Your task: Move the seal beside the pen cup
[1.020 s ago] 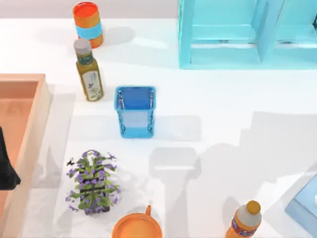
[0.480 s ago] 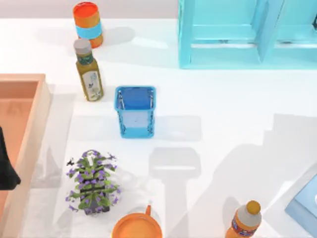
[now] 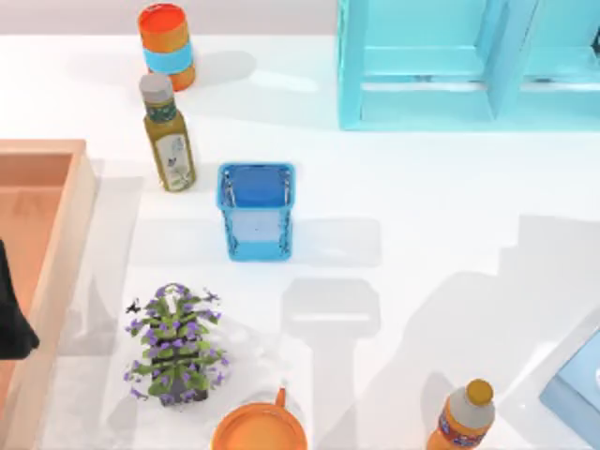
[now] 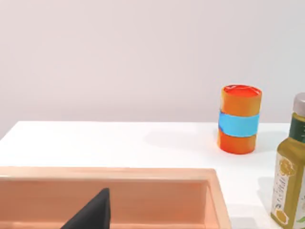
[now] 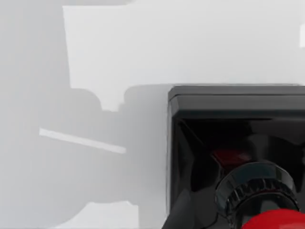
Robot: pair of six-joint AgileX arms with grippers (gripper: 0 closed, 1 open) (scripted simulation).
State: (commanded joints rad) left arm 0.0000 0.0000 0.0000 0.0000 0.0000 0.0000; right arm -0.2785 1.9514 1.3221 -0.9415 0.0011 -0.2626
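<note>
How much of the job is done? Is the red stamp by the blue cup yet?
Done: nothing yet. The pen cup stands mid-table and the seal isn't beside it. In hand: the right wrist view looks closely at the seal, so that arm seems to be going for it. Left: grasp it, carry it, set it by the cup. The left tool is parked over the wooden tray.

Bright, even light; soft grey shadows across white table (image 3: 422,187)
</note>
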